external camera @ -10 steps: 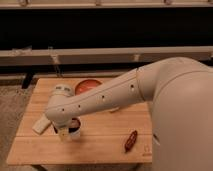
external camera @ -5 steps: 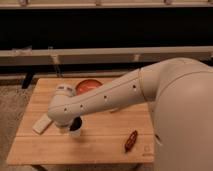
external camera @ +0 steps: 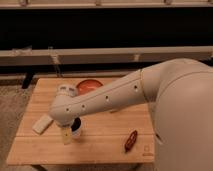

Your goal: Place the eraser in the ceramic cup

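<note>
The ceramic cup (external camera: 77, 127) is small and white with a dark inside. It stands upright on the wooden table (external camera: 105, 145), front left. My gripper (external camera: 68, 133) hangs from the wrist (external camera: 62, 113), right at the cup's left side, well above the table. A pale yellowish piece shows at its tip; I cannot tell whether that is part of the gripper or something held. A pale flat rectangular block (external camera: 42, 123) that looks like the eraser lies on the table left of the gripper, apart from it.
A wide red-brown bowl (external camera: 89, 86) sits at the back of the table. The white round part next to it belongs to my arm. A small dark red-brown object (external camera: 131, 140) lies front right. Dark shelving runs behind the table.
The gripper has shifted a little to the left of the cup, and the cup's dark opening still shows. The pale block on the left has not moved.
</note>
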Tool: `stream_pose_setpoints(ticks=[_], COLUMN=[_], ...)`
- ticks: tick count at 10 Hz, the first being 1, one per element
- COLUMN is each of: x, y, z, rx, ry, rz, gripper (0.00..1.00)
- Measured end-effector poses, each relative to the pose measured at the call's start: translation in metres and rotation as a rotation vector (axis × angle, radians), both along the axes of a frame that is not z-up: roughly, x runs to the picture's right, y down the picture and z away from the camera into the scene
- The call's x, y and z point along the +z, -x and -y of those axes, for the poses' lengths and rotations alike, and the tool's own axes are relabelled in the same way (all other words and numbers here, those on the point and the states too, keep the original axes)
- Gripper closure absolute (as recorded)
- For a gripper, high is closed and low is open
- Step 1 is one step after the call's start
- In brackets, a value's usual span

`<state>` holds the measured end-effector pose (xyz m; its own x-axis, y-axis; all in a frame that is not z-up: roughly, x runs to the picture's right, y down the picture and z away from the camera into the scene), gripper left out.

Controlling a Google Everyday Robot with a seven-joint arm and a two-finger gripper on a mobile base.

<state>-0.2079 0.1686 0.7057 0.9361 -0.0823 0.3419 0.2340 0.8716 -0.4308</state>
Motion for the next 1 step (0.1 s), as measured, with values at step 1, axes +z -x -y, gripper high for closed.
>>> stream_pose_setpoints(ticks=[1], x=[0.0007], y=[-0.0005], z=[0.0008], rx=[0.0], ry=[-0.002], rz=[0.003], gripper=[0.08])
